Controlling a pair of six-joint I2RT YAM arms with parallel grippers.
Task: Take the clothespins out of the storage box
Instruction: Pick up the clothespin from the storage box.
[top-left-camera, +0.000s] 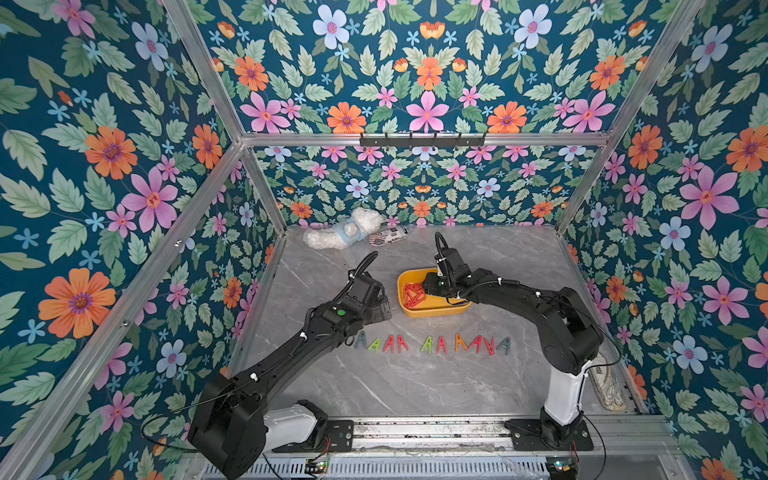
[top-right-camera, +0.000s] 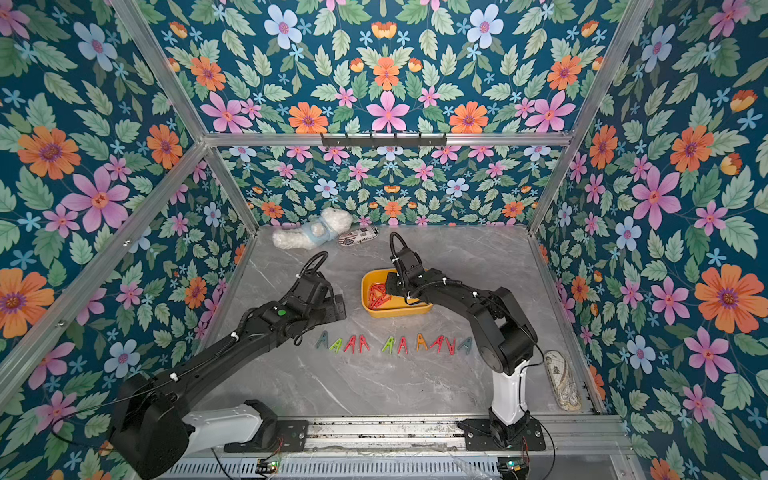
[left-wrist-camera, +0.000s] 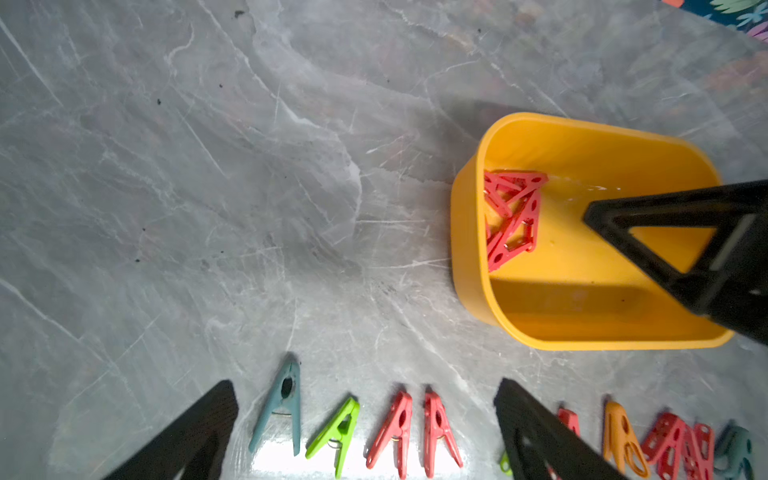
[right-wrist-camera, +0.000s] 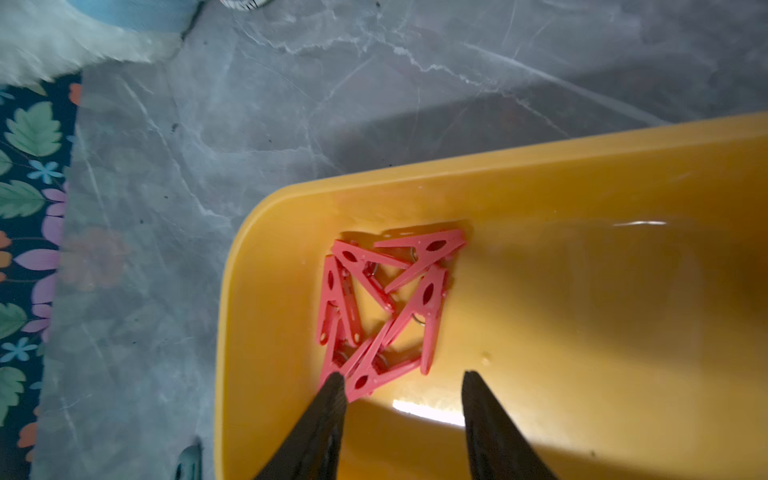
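I have the right gripper (right-wrist-camera: 402, 377) down in the box (top-left-camera: 419, 313), jaws apart, both tips still above the red pins (right-wrist-camera: 386, 299) heaped at the box's left end. The left gripper (left-wrist-camera: 365, 386) hangs spread wide, holding nothing, by the row (top-left-camera: 432, 344) of 10 pins on the table (top-left-camera: 415, 386)

We are seeing a white plush bear (top-left-camera: 345, 232) lying at the marble table's (top-left-camera: 415, 386) far edge beside a striped pouch (top-left-camera: 388, 236), a patterned cloth (top-left-camera: 607, 386) along its right edge.
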